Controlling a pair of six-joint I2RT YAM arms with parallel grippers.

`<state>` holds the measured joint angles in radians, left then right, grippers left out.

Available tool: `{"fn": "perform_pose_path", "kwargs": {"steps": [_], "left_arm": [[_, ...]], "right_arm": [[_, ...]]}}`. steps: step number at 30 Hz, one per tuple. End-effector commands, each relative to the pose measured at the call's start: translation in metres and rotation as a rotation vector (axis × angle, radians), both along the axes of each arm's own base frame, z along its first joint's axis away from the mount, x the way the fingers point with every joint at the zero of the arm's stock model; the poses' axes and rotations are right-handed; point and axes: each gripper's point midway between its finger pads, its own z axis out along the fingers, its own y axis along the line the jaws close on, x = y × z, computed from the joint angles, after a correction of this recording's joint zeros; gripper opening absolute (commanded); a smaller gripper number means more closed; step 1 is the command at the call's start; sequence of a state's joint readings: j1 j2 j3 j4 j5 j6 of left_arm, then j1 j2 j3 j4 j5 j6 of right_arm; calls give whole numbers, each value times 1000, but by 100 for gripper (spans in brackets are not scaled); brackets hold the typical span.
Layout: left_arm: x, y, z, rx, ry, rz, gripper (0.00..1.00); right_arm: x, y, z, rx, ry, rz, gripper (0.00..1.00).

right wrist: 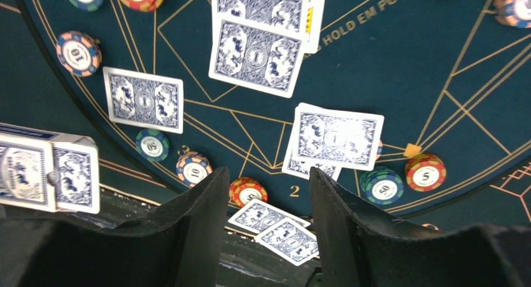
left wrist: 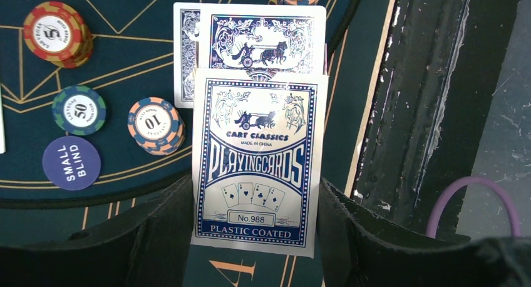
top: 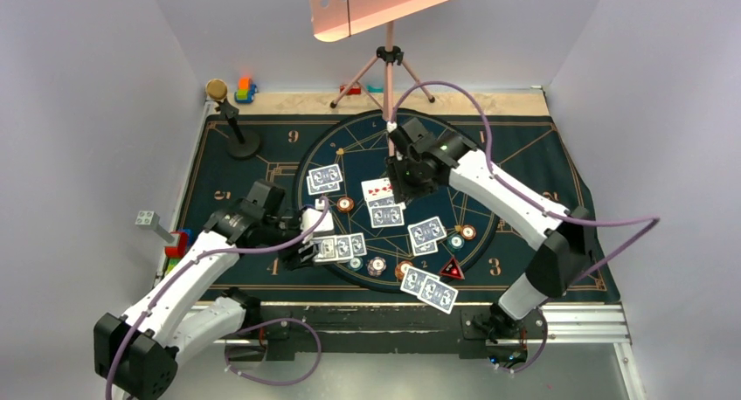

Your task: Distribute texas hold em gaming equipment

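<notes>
Under white walls, over near-left part of dark gold-lined mat (top: pixel 288 129): glossy blue-and-white cardboard playing-card box (left wrist: pixel 257 143) clamped by its long sides in left gripper (left wrist: pixel 255 199), probably light, stiff, slick, best pinched there; right gripper (right wrist: pixel 269 180) above mat's centre, jaws apart, empty.

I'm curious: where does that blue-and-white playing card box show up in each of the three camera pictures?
Top external: card box, small, just left of centre.
Left wrist: centre of the picture, large.
Right wrist: at the far left edge.
Shared landmark: the face-down cards lying next to the box.
</notes>
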<state>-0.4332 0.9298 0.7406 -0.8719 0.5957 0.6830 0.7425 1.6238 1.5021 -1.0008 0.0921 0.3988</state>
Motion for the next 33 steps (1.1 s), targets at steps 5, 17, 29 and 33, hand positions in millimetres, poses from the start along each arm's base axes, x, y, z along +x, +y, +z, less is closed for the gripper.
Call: {"fn": "perform_pose_path", "kwargs": {"steps": [5, 17, 29, 33], "left_arm": [[10, -8, -22, -15, -22, -31, 20], [14, -3, -25, 9, -28, 10, 100], [51, 8, 59, 61, -74, 244, 100], [71, 15, 79, 78, -86, 371, 100]], "right_arm": [[11, -12, 31, 55, -100, -62, 53], [16, -15, 47, 109, -129, -95, 51], [46, -40, 96, 203, -293, -213, 76], [54, -53, 106, 194, -365, -272, 81]]}}
